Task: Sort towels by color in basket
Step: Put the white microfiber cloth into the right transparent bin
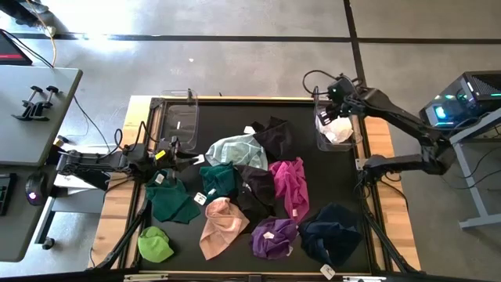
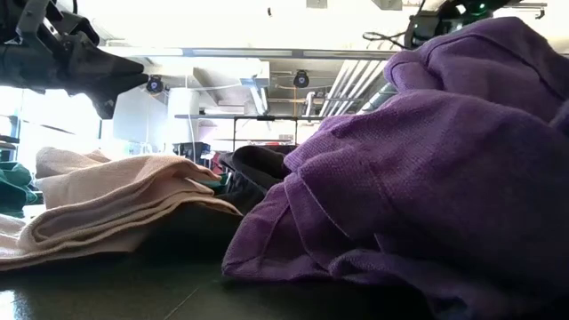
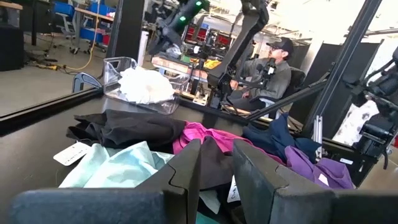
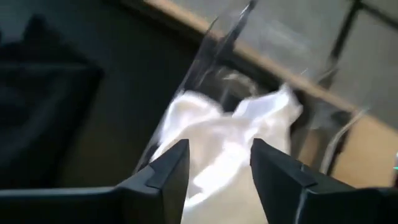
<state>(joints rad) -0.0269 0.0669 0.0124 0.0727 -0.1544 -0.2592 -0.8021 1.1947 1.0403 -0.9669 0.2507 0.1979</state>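
Several small towels lie in a loose heap on the black mat: pale mint [image 1: 235,149], black [image 1: 274,135], two dark green [image 1: 219,178] [image 1: 171,200], another black [image 1: 254,192], magenta [image 1: 290,184], peach-pink [image 1: 221,227], purple [image 1: 274,237], navy [image 1: 330,235] and lime [image 1: 155,244]. A white towel [image 1: 338,131] lies in the clear basket [image 1: 356,142] at the far right. My right gripper [image 1: 327,117] hovers open just over that white towel [image 4: 230,143]. My left gripper [image 1: 188,159] is open and empty, low at the table's left, pointing at the heap [image 3: 217,168].
A second clear basket [image 1: 178,117] stands at the far left of the mat. In the low view the purple towel [image 2: 418,178] and the peach-pink towel [image 2: 107,196] fill the foreground. A person [image 3: 277,68] sits beyond the table's right side.
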